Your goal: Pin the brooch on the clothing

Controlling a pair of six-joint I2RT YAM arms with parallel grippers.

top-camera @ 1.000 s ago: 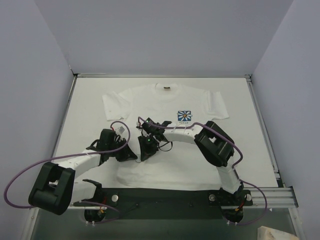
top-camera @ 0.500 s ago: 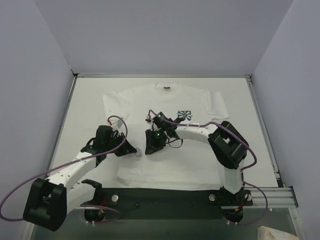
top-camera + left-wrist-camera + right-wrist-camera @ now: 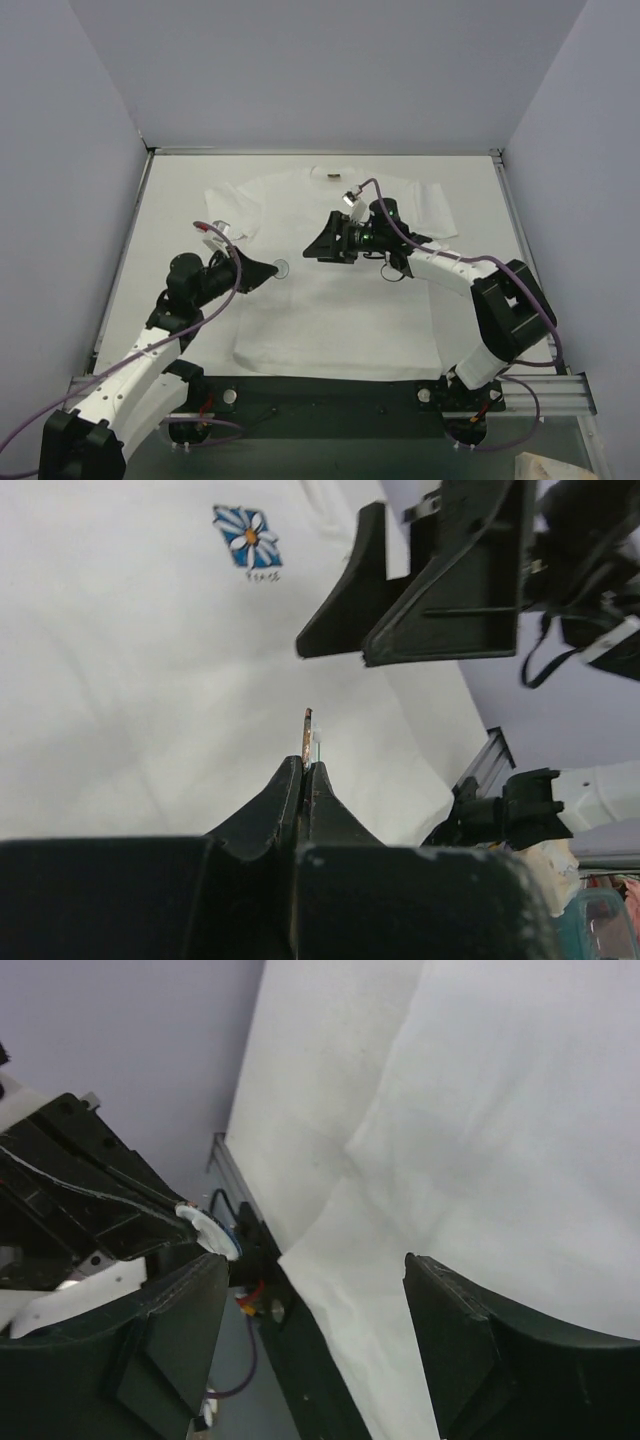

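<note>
The left hand (image 3: 305,768) is seen clenched, and the brooch (image 3: 308,735) is grasped between its two fingertips. The small disc is held on its edge, so only its thin brownish rim is shown to the left wrist camera, and it sticks out just past the fingertips. Under this hand and the brooch, the white T-shirt (image 3: 130,680) is spread flat on the counter (image 3: 180,200). The brooch is held clear of the cloth.

Just beyond the brooch, the right hand (image 3: 316,1265) is held above the shirt and is turned toward the left hand. It is released: its fingers (image 3: 175,1325) are set wide apart and nothing is gripped between them. Only the shirt and the near edge of the counter are seen through the gap. The two hands are near each other but apart.

Farther from the left hand, to the left of the right hand in the left wrist view, the blue-and-white flower print (image 3: 247,538) is seen on the chest. At the far end of the shirt, the dark neck label (image 3: 333,177) is visible.
</note>
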